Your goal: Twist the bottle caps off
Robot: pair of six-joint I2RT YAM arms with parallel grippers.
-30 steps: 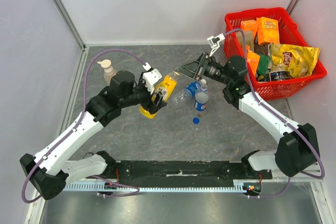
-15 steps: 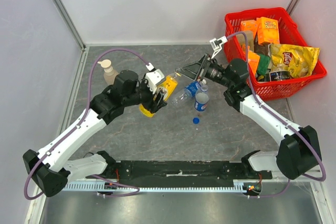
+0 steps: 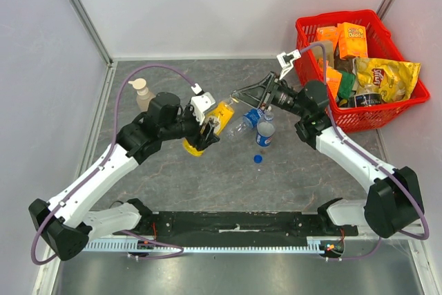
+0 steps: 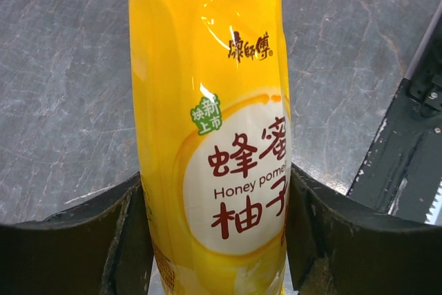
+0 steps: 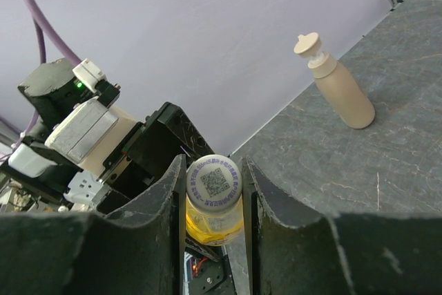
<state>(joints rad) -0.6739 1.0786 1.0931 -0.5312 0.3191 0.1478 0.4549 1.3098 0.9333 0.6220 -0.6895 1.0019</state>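
Around white cap: right gripper, tight

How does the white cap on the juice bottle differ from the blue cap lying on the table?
The white cap sits on the neck of the juice bottle, pinched between the fingers of the right gripper. The blue cap lies loose on the table, off any bottle and ungripped. The white cap has a printed code on top, while the blue cap looks plain from above. Both are small round screw caps.
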